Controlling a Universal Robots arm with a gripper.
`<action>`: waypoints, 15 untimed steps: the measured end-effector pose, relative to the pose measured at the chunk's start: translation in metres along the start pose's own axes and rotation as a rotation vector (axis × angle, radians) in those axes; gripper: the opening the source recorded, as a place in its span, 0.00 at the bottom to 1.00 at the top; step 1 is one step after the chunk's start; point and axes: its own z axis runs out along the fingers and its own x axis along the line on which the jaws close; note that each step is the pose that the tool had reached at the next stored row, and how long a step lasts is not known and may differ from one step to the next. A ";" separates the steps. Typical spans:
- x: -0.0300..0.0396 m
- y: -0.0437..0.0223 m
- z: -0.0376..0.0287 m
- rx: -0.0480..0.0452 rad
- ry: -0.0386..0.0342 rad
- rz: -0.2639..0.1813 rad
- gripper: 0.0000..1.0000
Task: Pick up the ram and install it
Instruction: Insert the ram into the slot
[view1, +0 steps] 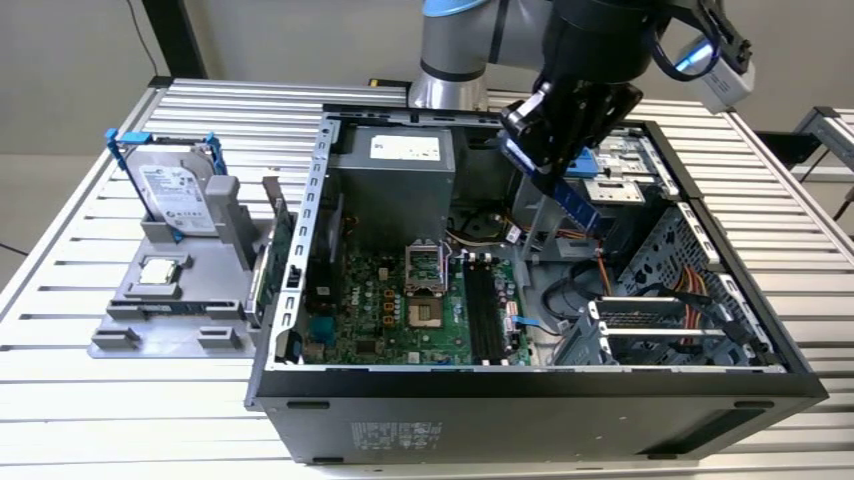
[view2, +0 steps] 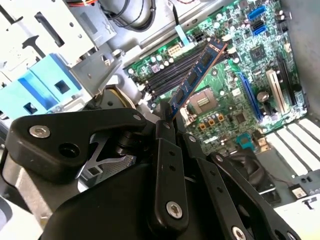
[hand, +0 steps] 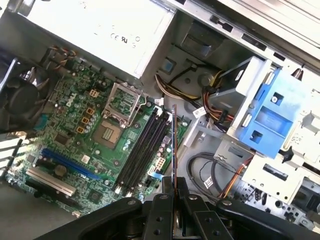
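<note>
Gripper (view1: 537, 150) is clamped on the middle of the ram (view1: 577, 205), holding it tilted in the air inside the open case (view1: 534, 420), above the motherboard (view1: 387, 300). In both wrist views the ram (view2: 197, 75) (hand: 174, 145) hangs over the black slots (view2: 165, 75) (hand: 142, 150), not seated.

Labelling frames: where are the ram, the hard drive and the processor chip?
ram (view2: 197, 75): second wrist view, mid-board.
hard drive (view1: 176, 190): exterior view, silver face.
processor chip (view1: 160, 270): exterior view, top face.

robotics lab, slatted alu bench (view1: 80, 400), open pc case (view1: 534, 420), robot arm (view1: 461, 50)
</note>
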 end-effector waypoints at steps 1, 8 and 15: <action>0.0000 0.0000 0.0000 0.0003 -0.0002 0.011 0.00; 0.0000 0.0000 0.0002 0.0024 -0.0015 0.092 0.00; 0.0000 0.0000 0.0003 0.0045 -0.0028 0.172 0.00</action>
